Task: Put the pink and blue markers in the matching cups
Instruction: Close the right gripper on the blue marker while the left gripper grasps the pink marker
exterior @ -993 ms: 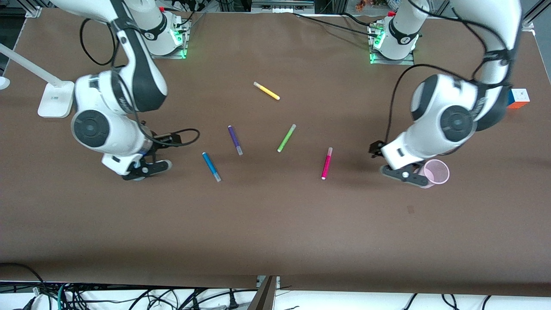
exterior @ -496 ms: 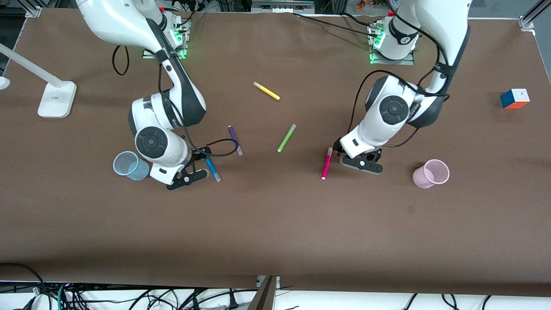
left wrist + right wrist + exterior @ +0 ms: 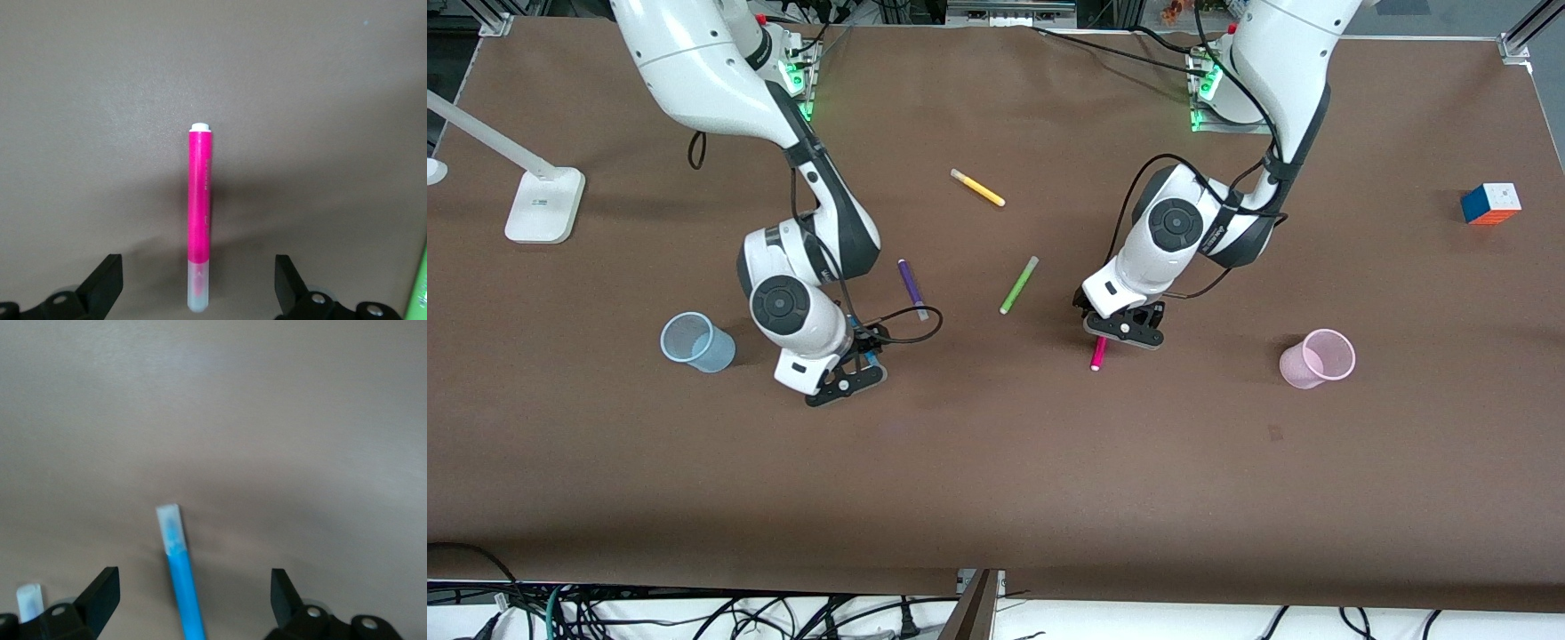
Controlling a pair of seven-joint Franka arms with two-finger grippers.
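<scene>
Both hands are hanging spread wide over their markers, neither one touching or holding anything. The left hand (image 3: pixel 1125 331) is hovering over the pink marker (image 3: pixel 1098 353), and in the left wrist view that marker (image 3: pixel 200 237) is lying flat on the brown tabletop (image 3: pixel 996 462), centred between the two fingertips (image 3: pixel 107 280). The right hand (image 3: pixel 852 378) is poised over the blue marker (image 3: pixel 181 583), which the arm is mostly hiding from the front camera; in the right wrist view the marker is sitting between the open fingertips but slanted and nearer to one of them.

The risks are lying mostly in the closing. With the blue marker off-centre and angled, one finger is likely to reach it first and roll or skid it out of the grip. The pale end of a second pen (image 3: pixel 29 600) is showing just beside one right fingertip, so a low approach could be nudging or catching that pen too; it appears to be the purple marker (image 3: pixel 911 286).

The pale blue cup (image 3: pixel 694 342) is standing toward the right arm's end, the pale pink cup (image 3: pixel 1319 357) toward the left arm's end, both upright and empty-looking. A lime green marker (image 3: pixel 1018 284) and a yellow marker (image 3: pixel 977 188) are lying farther from the front camera, with a colour cube (image 3: pixel 1490 203) near the left arm's end and a lamp base (image 3: pixel 543 204) near the right arm's.
</scene>
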